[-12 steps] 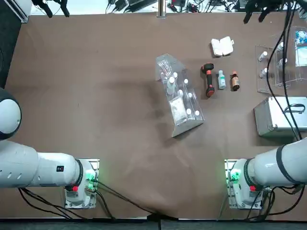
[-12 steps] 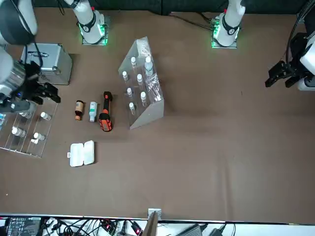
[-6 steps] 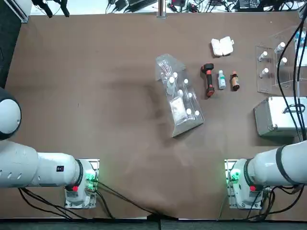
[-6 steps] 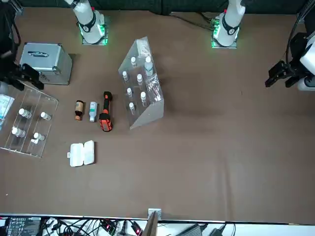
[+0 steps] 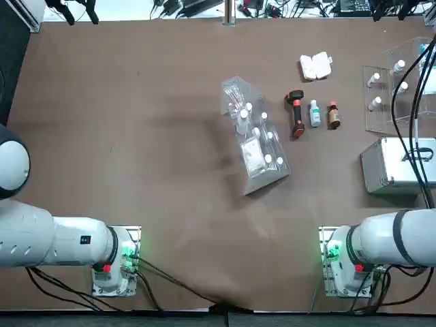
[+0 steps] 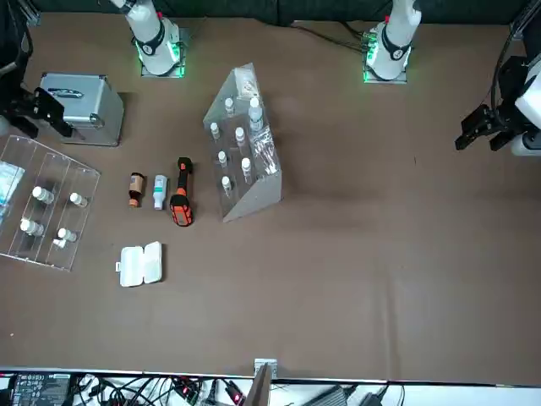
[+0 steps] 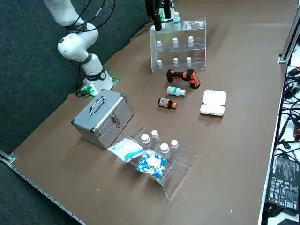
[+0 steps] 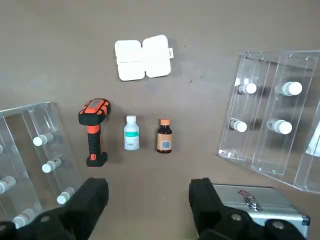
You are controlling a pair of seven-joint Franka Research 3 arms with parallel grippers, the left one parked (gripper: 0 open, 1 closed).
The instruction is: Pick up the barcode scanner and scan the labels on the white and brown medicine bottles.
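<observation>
The barcode scanner [image 8: 94,131] is seen lying on the table beside the white bottle [image 8: 131,133], with the brown bottle [image 8: 164,136] next in the row. The labels' print cannot be read. The right gripper [image 8: 149,205] is held above the table near the metal case [image 8: 265,202], fingers spread and grasping nothing; the case is partly hidden behind one finger.

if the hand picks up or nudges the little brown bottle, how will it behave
The brown bottle looks stiff, so it probably won't give when squeezed. Its round body lies on its side, so a nudge would likely roll it. Being small, it's probably light.
</observation>
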